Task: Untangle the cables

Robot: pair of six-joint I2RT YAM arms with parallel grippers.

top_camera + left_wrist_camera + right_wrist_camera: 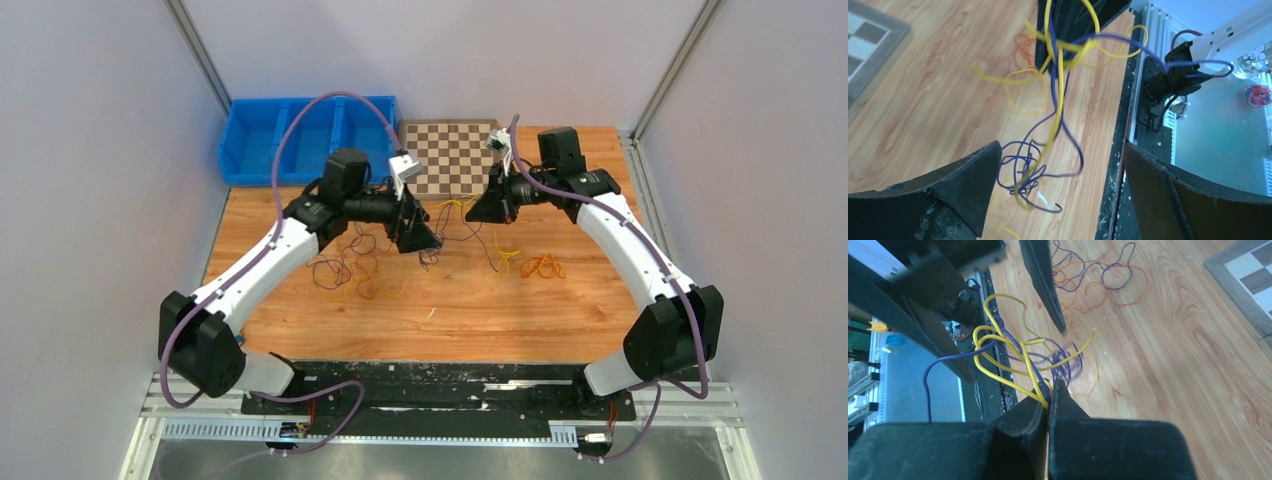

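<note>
1. the right gripper [1052, 390] is pinched fully together on a held tangle [1030, 367] of yellow and dark purple cables. it holds them off the desk [450, 320], just in front of the near edge of the chessboard [448, 158].
2. the left gripper [1060, 150] stands at its widest and holds nothing. it too sits just in front of the chessboard's near edge, toward the board's left corner, facing the right gripper.
3. the relation that matters: the held tangle's long axis runs from the right gripper's pinch toward the left gripper. its knotted purple-and-yellow end hangs in the gap between the left fingers [963, 185]. the knot is blurred, so i cannot tell whether it touches either one.
4. the left gripper is therefore the nearer free one. in my judgement, closing on that knotted end and drawing away from the right gripper, along the chessboard's near edge, would stretch the knot open.
5. the loose cables [345, 268], purple, orange and yellow, lie on the desk out in front of the chessboard's left corner. an orange bunch [543, 267] lies out in front of its right corner. neither is held.
</note>
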